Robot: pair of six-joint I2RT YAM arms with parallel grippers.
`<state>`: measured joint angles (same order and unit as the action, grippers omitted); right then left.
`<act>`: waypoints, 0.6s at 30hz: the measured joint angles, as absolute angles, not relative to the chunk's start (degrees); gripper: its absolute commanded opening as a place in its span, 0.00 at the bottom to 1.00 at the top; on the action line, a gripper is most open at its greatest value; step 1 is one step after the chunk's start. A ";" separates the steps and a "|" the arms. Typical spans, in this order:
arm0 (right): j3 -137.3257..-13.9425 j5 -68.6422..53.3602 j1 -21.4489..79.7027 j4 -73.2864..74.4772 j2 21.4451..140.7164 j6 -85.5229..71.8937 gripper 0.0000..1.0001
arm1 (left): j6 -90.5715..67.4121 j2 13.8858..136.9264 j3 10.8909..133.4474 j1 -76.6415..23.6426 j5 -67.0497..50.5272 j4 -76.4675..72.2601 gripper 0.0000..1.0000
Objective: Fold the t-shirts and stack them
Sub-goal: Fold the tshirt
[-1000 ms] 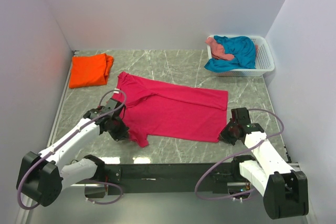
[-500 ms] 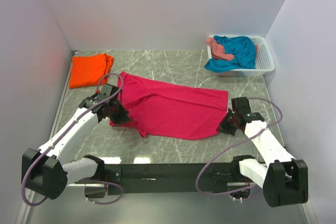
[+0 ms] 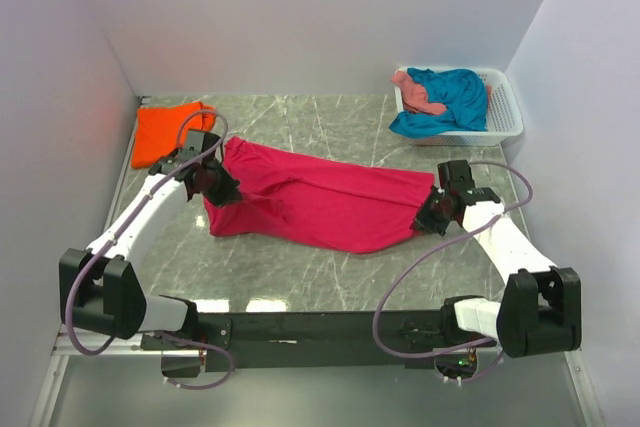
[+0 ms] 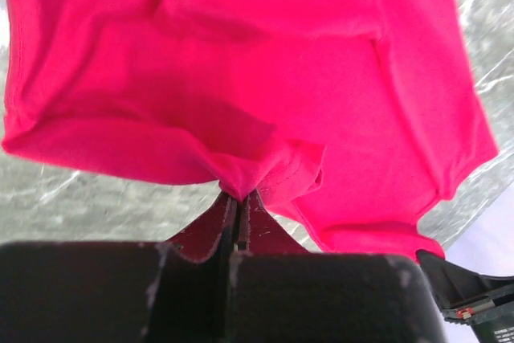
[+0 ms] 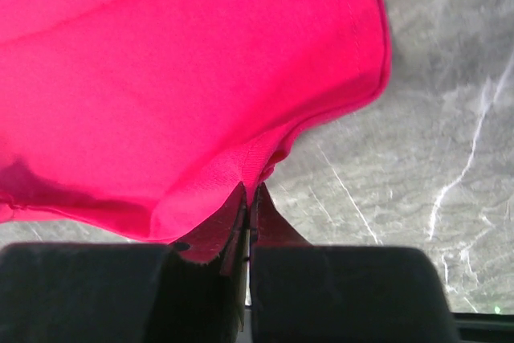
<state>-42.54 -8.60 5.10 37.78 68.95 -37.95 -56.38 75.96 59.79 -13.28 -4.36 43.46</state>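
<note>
Both jaws pressed together on thin pinches of the magenta t-shirt [image 3: 320, 202], spread across the table [image 3: 300, 272]: left gripper [image 4: 239, 197] near the sleeve, right gripper [image 5: 249, 190] at a hem corner. Risk: shallow bites slip out, or uneven arm travel skews the fold and bunches the slack middle

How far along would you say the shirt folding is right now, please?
Done: the orange tee lies folded at the far left. In hand: the magenta tee, with the left pincer and right pincer each shut on its near edge, mid-fold. Left: finishing and stacking it, then the teal tee and salmon tee bunched in the basket.
</note>
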 measured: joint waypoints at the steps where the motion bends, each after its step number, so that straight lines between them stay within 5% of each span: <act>1: -43.24 -8.58 5.10 37.80 69.56 -37.78 0.00 | -56.21 76.44 60.31 -12.97 -4.40 43.20 0.01; 18: -47.53 -7.97 2.46 38.41 73.76 -36.10 0.00 | -50.63 86.32 69.49 -11.44 -3.31 37.45 0.01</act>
